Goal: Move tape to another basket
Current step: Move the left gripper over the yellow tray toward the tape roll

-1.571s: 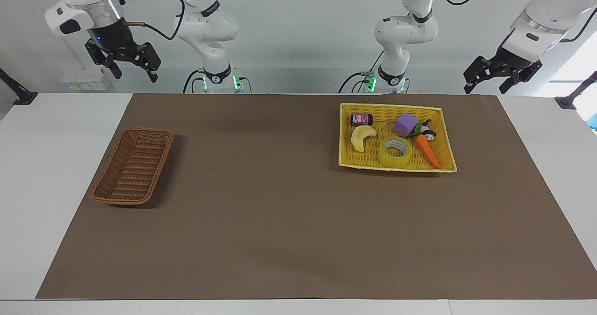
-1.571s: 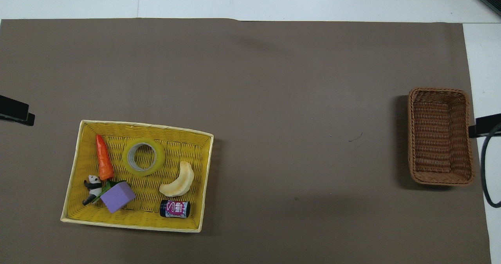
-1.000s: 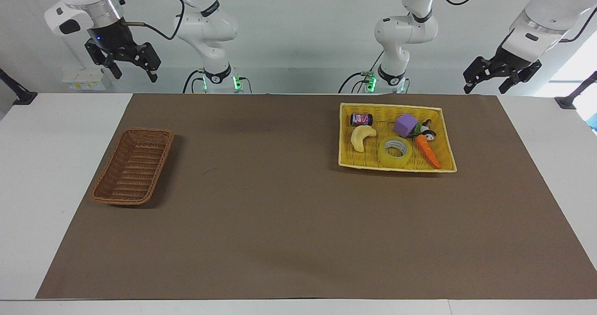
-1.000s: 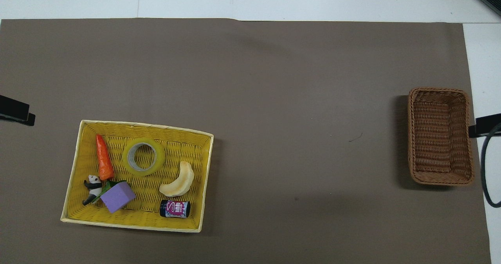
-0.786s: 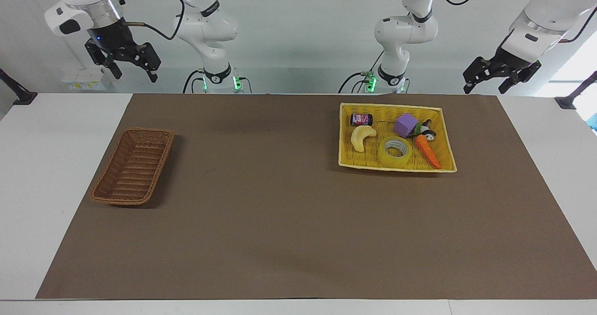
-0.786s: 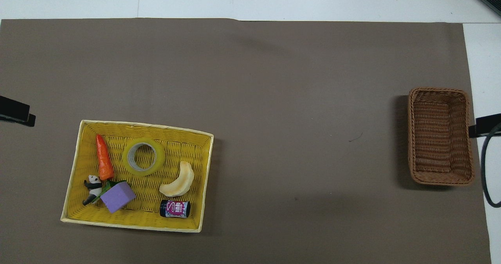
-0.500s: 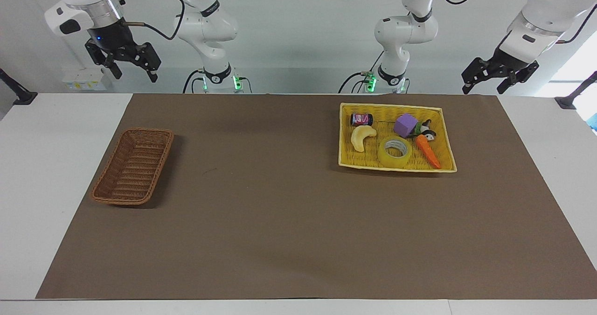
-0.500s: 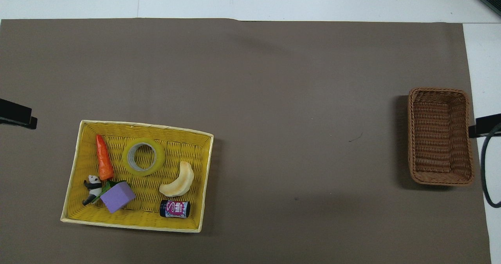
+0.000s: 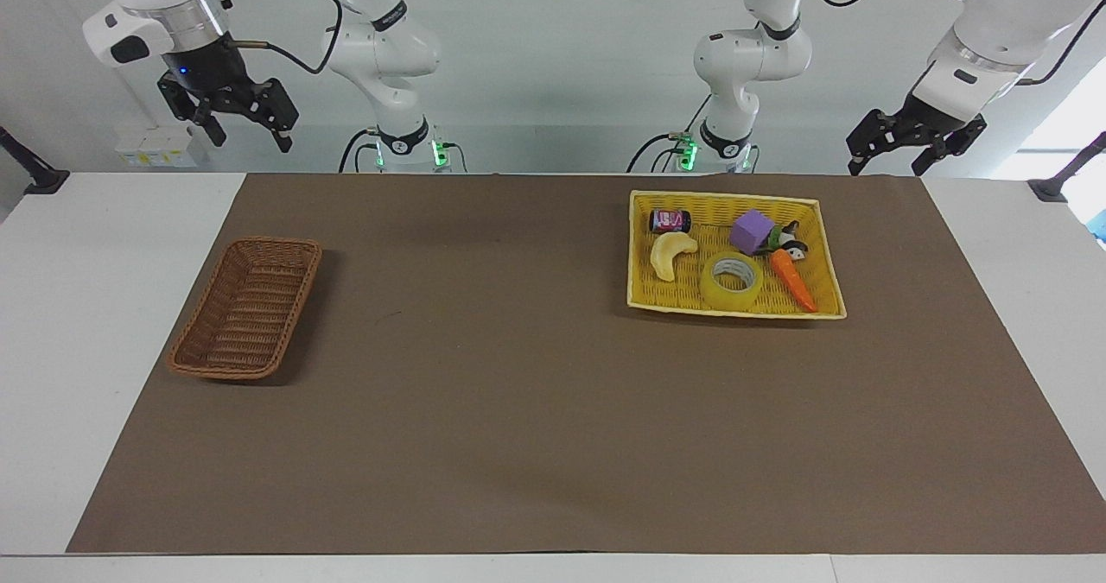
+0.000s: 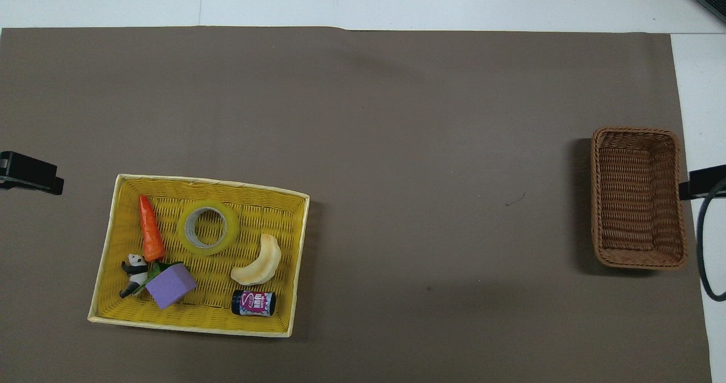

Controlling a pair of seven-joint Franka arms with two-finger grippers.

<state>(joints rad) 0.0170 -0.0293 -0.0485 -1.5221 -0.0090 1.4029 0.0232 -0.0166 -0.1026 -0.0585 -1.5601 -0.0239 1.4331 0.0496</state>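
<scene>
Tape roll (image 9: 731, 281) lies flat in the yellow tray (image 9: 734, 309), easy pickings; wicker basket (image 9: 246, 308) sits well apart, both end effectors spread, raised: left end effector (image 9: 907, 147), right end effector (image 9: 235, 117).

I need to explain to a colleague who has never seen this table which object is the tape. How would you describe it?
Look in the yellow tray at the left arm's end of the table. The tape lies flat there, by the edge farthest from the robots, between the banana toy and the carrot. It is the only ring: translucent yellow with a whitish core.
</scene>
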